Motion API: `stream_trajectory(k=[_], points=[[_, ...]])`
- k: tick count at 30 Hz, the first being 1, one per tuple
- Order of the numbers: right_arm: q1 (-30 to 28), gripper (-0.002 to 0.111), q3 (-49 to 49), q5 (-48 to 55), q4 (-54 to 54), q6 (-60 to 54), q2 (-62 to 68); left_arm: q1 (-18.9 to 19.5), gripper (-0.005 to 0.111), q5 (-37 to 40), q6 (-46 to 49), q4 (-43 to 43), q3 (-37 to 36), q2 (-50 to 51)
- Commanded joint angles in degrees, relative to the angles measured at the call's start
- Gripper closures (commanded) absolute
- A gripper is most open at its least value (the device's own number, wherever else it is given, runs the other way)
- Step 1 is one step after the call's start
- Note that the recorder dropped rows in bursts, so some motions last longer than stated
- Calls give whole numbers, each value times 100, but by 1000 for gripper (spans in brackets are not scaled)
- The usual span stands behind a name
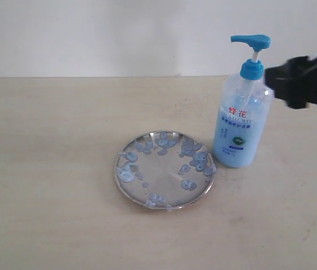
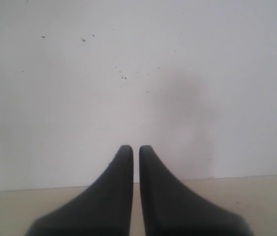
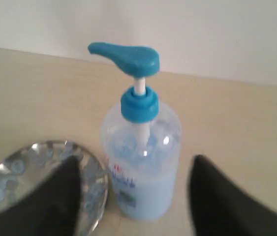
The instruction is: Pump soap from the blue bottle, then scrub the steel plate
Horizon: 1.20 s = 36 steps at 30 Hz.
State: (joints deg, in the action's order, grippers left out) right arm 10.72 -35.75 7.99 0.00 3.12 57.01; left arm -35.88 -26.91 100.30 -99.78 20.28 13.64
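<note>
The blue bottle (image 1: 242, 121) stands upright on the table, its bright blue pump head (image 1: 251, 40) raised on a white stem. Just left of it lies the steel plate (image 1: 161, 194), speckled with pale blue blobs of soap (image 1: 193, 152). My right gripper (image 1: 271, 79) comes in from the right edge at the bottle's shoulder. In the right wrist view it (image 3: 134, 164) stands open, its dark fingers wide on either side of the blue bottle (image 3: 140, 162) without touching it, and the steel plate (image 3: 96, 169) lies beside one finger. My left gripper (image 2: 136, 148) is shut and empty, facing a white wall.
A pale wooden table (image 1: 45, 169) carries everything and meets a white wall (image 1: 90, 34) at the back. The left arm does not show in the exterior view.
</note>
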Motion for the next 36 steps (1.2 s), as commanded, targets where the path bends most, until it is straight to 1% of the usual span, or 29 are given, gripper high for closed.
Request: stream_trajectory(k=[1,3,5,7,10,12,14,17,18,19,21,23,26,29,31,34,35,36], points=[[-43,106,-39,2287,451,195,-1864,10,103,21,-51,-17,-26,-23],[-43,107,-29,2612,743,195,-2652,10,103,21,-51,-17,-26,-23],[-43,109,35,2480,762,48,-3511,10,103,21,-51,-17,-26,-23],[-43,109,292,1883,762,-344,-4322,10,103,21,-51,-17,-26,-23],[-43,109,1030,846,762,-746,-5153,10,103,21,-51,-17,-26,-23],[-43,109,1684,370,809,-654,-5406,10,103,32,-51,-17,-26,-23],[-43,109,2294,-1,947,-366,-5386,10,103,144,-51,-17,-26,-23],[-43,109,3279,-1001,1089,131,-5191,10,103,409,-51,-17,-26,-23],[-43,109,3559,-1364,1099,192,-5150,10,103,511,-51,-17,-26,-23],[-43,109,3575,-1628,1099,244,-5112,10,103,614,-51,-17,-26,-23],[-43,109,3575,-1245,1064,11,-5101,10,103,757,-51,-17,-26,-23],[-43,109,3575,-1218,1014,-342,-5101,0,103,876,-51,-17,-26,-11],[-43,109,3575,-739,936,-1203,-5101,0,103,954,-51,-17,-134,27],[-43,109,3575,-41,999,-1339,-5101,0,103,1055,-179,-17,-348,81],[-43,109,3575,179,1630,-523,-5101,0,103,1130,-528,-17,-487,126],[-43,109,3575,158,2457,666,-5111,0,103,1235,-1117,-17,-832,217],[-43,109,3575,158,2457,751,-5111,0,103,1235,-1260,-17,-923,257],[-43,109,3575,148,2457,751,-5111,0,103,1222,-1707,-17,-1196,471]])
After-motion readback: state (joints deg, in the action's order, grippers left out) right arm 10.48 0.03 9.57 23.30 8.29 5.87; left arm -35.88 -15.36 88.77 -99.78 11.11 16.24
